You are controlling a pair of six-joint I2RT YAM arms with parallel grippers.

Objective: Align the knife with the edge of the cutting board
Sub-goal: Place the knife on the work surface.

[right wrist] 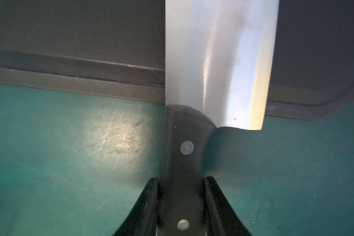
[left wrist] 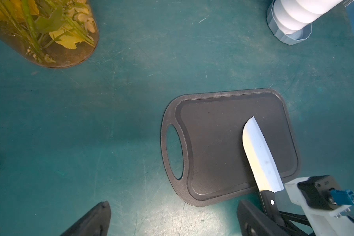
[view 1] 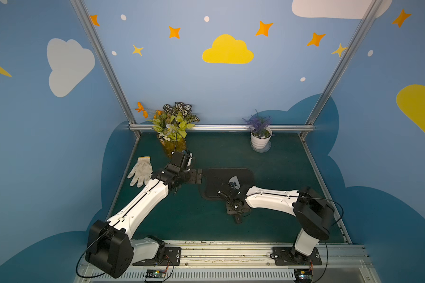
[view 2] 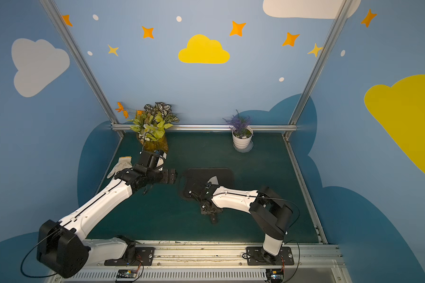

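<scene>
Both top views show the cutting board near the middle of the table, the knife crossing its 6 o'clock edge, tip toward 12. Left wrist view: the left gripper has wide, empty jaws beside the board. Right wrist view: the right gripper pinches the knife's black handle.

White glove lay flat on the green mat, over near its left edge. A leafy bouquet in an amber vase stood at the back, and a little lavender pot sat well apart from it, also at the back.
</scene>
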